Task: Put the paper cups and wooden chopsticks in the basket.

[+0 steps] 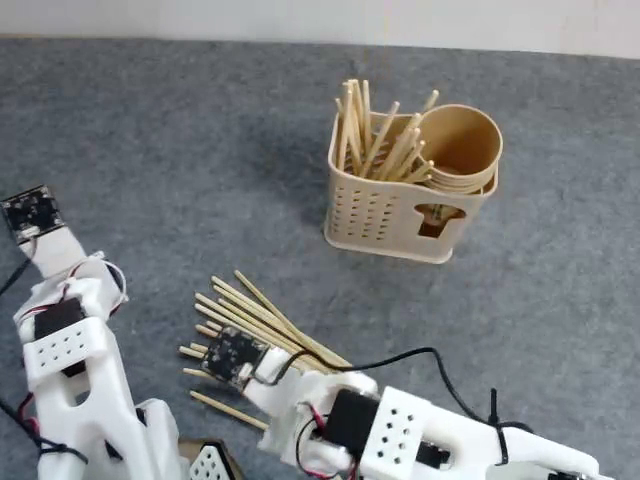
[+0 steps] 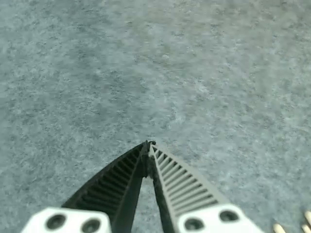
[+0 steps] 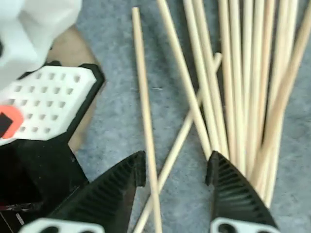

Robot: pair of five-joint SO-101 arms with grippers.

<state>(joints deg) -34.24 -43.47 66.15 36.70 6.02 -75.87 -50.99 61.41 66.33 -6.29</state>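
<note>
Down low, the right end effector (image 3: 176,162) hangs over the loose chopsticks (image 3: 250,97) on the grey worktop (image 1: 150,130). Its jaws are parted wide and it has hold of nothing. Two single sticks, crossing each other, run through the gap between its fingertips. The main bundle lies just beside one fingertip and fans out away from the wrist.

From above, the loose chopsticks sit close in front of the arms, well apart from the basket (image 1: 385,215). The basket stands upright farther back. It already carries a bunch of chopsticks (image 1: 375,135) on one side and stacked paper cups (image 1: 462,145) on the other.

The left end effector (image 2: 148,144) is over bare worktop, tips pressed together and gripping nothing. A couple of stick ends show off to one side.
</note>
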